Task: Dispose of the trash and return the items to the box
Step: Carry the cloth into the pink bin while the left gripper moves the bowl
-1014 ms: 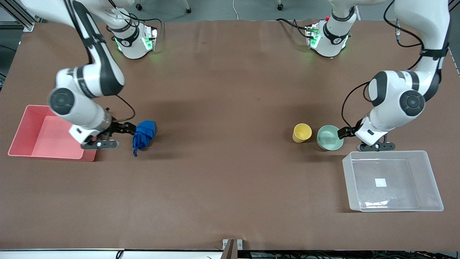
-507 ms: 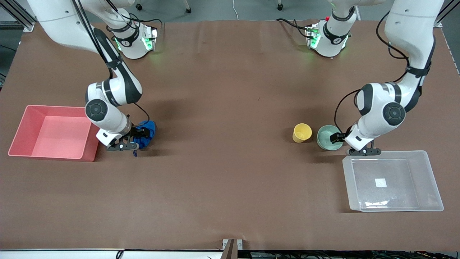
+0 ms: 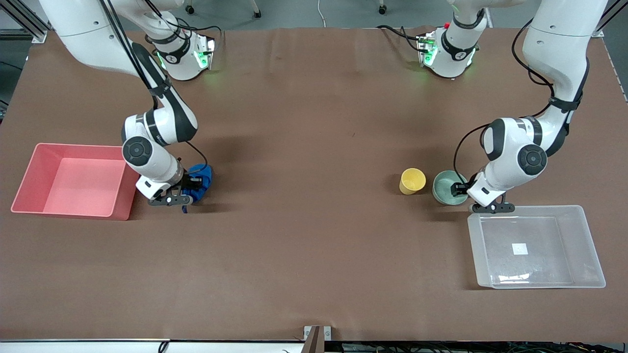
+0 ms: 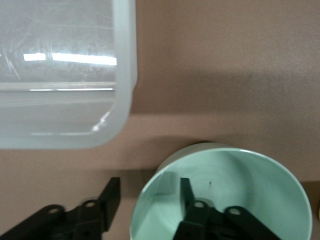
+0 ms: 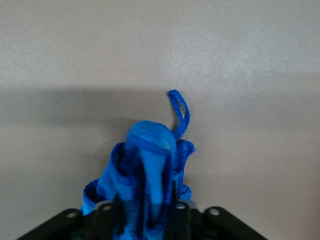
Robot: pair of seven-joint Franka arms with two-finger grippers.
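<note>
The right claw (image 3: pixel 189 188) is clenched on the wrinkly blue wad (image 3: pixel 200 177) on the brown surface (image 3: pixel 304 220), beside the pink bin (image 3: pixel 29 176). The left claw (image 3: pixel 461 192) straddles the smooth mint-green bowl's (image 3: pixel 444 189) rim, released, between the yellow cup (image 3: pixel 412 180) and the clear tub (image 3: pixel 586 245).

The crumpled blue wad (image 3: pixel 200 180) lies on the table just beside the pink bin (image 3: pixel 29 196). The yellow cup (image 3: pixel 411 181) and mint bowl (image 3: pixel 444 188) stand upright together near the empty clear box (image 3: pixel 586 245).

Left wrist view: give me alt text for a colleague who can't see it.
The left gripper straddles the rim of the mint bowl, one finger inside and one outside, jaws open around the wall. The clear box sits close beside the bowl on the brown table, a corner of it showing.
</note>
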